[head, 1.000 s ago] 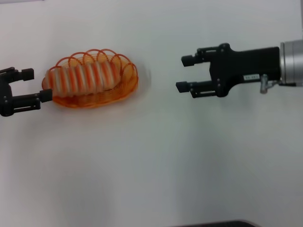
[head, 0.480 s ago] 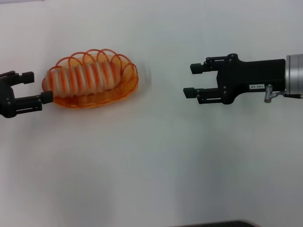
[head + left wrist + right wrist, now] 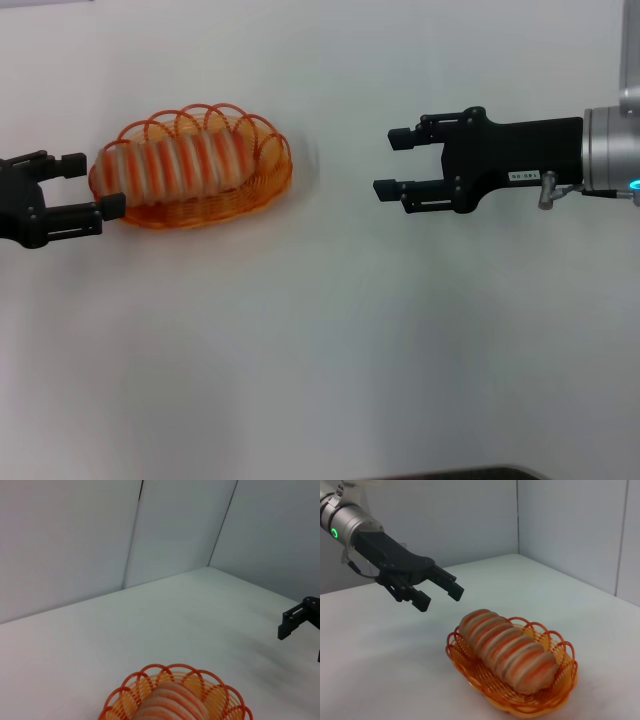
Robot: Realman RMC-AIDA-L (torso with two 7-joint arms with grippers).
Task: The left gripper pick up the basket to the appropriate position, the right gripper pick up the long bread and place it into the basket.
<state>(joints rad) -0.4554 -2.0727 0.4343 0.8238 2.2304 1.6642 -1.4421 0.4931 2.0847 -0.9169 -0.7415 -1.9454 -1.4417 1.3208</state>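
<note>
Reaching in from the frame's left edge, partly cut off, the left gripper [image 3: 88,186] has fingers spread, just off the basket [image 3: 262,188] end. The long bread [image 3: 180,164] lies lengthwise inside, left-right. Well apart, the right gripper [image 3: 391,162] hangs released.

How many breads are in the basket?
1. The striped tan long bread lies lengthwise inside the oval orange wire basket, filling most of it. Nothing else shows through the wires, though something small underneath could be hidden.
</note>
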